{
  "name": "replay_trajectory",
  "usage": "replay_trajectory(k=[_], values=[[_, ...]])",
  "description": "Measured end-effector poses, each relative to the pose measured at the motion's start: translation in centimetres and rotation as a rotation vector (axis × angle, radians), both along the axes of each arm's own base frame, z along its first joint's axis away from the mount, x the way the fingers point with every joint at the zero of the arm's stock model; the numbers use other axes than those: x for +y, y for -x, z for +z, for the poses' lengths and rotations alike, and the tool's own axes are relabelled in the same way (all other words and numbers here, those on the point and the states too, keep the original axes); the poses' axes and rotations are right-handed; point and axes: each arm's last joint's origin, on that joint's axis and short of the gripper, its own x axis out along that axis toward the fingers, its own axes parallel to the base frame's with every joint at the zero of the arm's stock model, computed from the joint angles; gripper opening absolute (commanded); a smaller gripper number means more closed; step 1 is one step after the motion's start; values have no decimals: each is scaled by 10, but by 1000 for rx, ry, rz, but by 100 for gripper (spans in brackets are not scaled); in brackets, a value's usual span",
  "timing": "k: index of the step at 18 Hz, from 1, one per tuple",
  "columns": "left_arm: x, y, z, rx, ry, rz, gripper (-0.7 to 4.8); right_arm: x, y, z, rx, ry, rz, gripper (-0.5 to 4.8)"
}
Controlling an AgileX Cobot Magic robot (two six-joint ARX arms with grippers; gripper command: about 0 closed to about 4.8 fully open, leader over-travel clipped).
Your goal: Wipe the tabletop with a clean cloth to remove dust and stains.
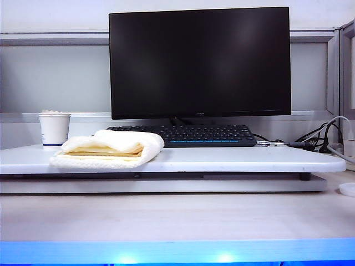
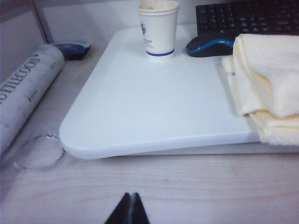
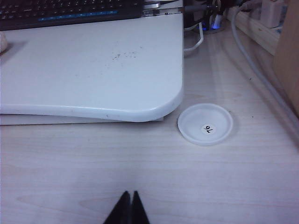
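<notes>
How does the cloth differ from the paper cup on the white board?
The cloth is soft, folded and lies low and wide; the paper cup is stiff, upright and narrower. The cloth is plain cream and pale yellow; the cup is white with a blue band. Both rest on the tabletop, at its left end.

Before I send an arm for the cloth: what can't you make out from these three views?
- Both arms: absent from the exterior view; each wrist view shows only the shut tips of the left gripper and right gripper over the desk.
- The cloth: cut off by the left wrist view's edge.
- The paper cup: contents unclear.
- Specks on the tabletop: too small to identify.
- The mouse: hidden behind the cloth in the exterior view.
</notes>
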Motion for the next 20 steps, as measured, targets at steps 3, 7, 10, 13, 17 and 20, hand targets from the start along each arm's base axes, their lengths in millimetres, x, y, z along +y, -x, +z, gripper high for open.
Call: replay_trajectory(k=[3,7,10,13,17,20], values=[[0,0,0,-1,18,3,-5,0,0,0,0,0,0,-8],[0,0,0,-1,19,3,-5,0,0,0,0,0,0,-8],[0,0,0,-1,19,3,-5,0,0,0,0,0,0,-8],[0,0,0,-1,19,3,-5,0,0,0,0,0,0,-8],[0,0,0,-1,19,3,-5,0,0,0,0,0,0,-8],[0,0,0,-1,19,3,-6,0,0,0,0,0,0,-8]])
